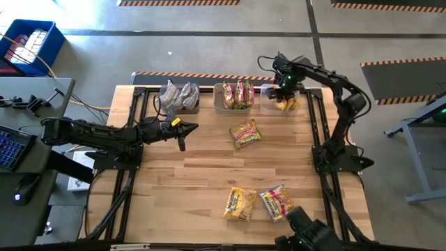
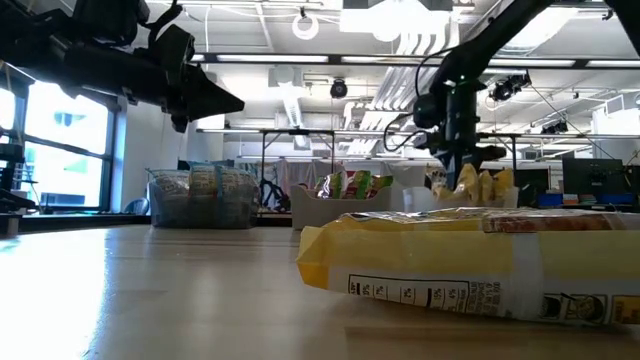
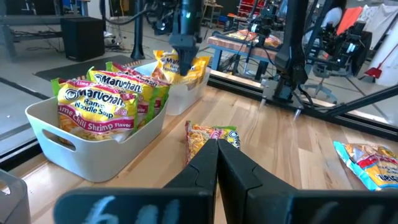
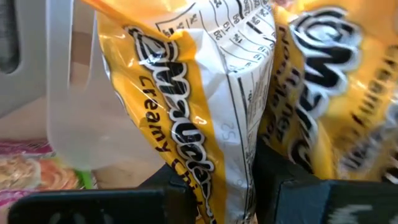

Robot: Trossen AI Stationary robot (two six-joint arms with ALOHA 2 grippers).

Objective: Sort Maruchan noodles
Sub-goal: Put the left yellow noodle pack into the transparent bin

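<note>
With 1 crinkly yellow noodle packet (image 4: 205,118) between its fingers, we see the right gripper (image 1: 284,89) part open over the right bin (image 1: 268,104). Left gripper (image 1: 182,129) closed, empty, above bare wood; 3 flat packets (image 1: 245,134) lie loose on the table (image 1: 195,181).

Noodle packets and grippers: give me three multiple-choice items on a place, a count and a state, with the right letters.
1. Where is the right gripper?
A. over the right bin
B. over the left bin
C. at the table's near edge

2. How many noodle packets lie loose on the table?
A. one
B. three
C. six

3. The left gripper is:
A. shut, empty
B. wide open
C. holding a packet

Answers:
1 A, it hangs over the right bin.
2 B, one mid-table, two near the front.
3 A, its fingers meet with nothing between them.
</note>
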